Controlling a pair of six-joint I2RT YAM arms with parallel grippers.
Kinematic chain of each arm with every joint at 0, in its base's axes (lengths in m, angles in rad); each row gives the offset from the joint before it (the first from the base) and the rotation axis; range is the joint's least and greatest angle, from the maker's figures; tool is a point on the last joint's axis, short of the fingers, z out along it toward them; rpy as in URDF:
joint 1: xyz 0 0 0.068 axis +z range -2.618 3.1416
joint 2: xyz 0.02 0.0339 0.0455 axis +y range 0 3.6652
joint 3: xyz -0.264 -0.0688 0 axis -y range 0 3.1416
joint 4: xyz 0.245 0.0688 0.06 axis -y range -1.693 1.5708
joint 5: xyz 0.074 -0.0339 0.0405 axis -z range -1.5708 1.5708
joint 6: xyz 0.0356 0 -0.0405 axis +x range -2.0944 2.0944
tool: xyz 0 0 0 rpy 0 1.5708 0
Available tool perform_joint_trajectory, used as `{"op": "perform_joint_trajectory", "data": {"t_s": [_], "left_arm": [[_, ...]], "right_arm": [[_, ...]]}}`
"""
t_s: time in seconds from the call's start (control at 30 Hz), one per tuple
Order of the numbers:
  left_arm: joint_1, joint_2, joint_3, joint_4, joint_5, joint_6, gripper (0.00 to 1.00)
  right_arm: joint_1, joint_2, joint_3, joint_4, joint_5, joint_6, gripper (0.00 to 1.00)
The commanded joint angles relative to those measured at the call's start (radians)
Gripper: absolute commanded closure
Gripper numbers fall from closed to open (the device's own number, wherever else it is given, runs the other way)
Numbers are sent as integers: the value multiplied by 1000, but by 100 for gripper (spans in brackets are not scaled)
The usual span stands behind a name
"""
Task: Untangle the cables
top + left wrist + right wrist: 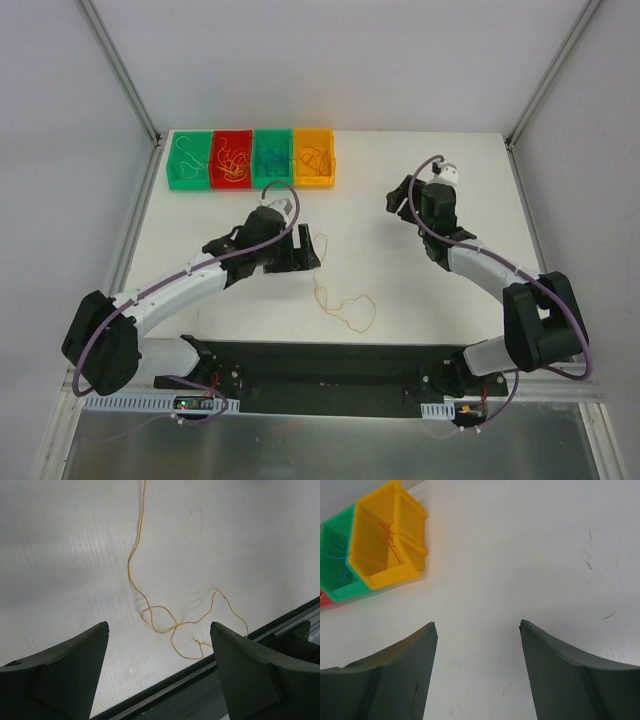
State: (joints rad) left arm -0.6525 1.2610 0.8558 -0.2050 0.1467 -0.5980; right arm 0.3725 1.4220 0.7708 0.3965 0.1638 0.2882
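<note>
Mostly done, by the look: cables [232, 165] lie colour-sorted in the far bins [250, 184]. One yellow cable [345, 308] lies looped on the table [400, 290], not yet binned. Left gripper [308, 248] hangs beside it, jaws spread, empty; right gripper [398, 196] likewise, well apart.

**Robotics lab test cell**

A lab rig is indicated, not a home or shop. A left arm [180, 285] and right arm [485, 262] are bolted to a black base plate [330, 370] at the edge of a white table [400, 285]. The table is enclosed by alu. frame posts [120, 68] and plain white panels [350, 60]. Colour-coded plastic bins [188, 185] w/ thin cables [232, 163] are lined up at the far edge.
</note>
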Motion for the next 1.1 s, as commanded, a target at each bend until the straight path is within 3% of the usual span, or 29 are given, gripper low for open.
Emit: {"op": "perform_joint_trajectory", "data": {"t_s": [0.0,0.17,0.43,0.7,0.93,1.07], "left_arm": [[-96,-14,-119,130,-127,-411,16],[-189,150,-72,131,-171,-565,16],[-249,230,-72,127,-344,-775,38],[-277,319,-11,87,-364,-810,45],[-286,327,-14,64,-387,-787,60],[-292,307,-30,56,-438,-761,78]], "right_arm": [[-15,-14,1,130,-23,-76,30],[-33,-44,-27,151,-56,-78,30],[-81,-67,-65,189,-98,-60,30],[-107,-69,-65,193,-145,-57,30],[-107,-81,-68,183,-152,-73,30],[-107,-83,-68,183,-190,-76,31]]}}
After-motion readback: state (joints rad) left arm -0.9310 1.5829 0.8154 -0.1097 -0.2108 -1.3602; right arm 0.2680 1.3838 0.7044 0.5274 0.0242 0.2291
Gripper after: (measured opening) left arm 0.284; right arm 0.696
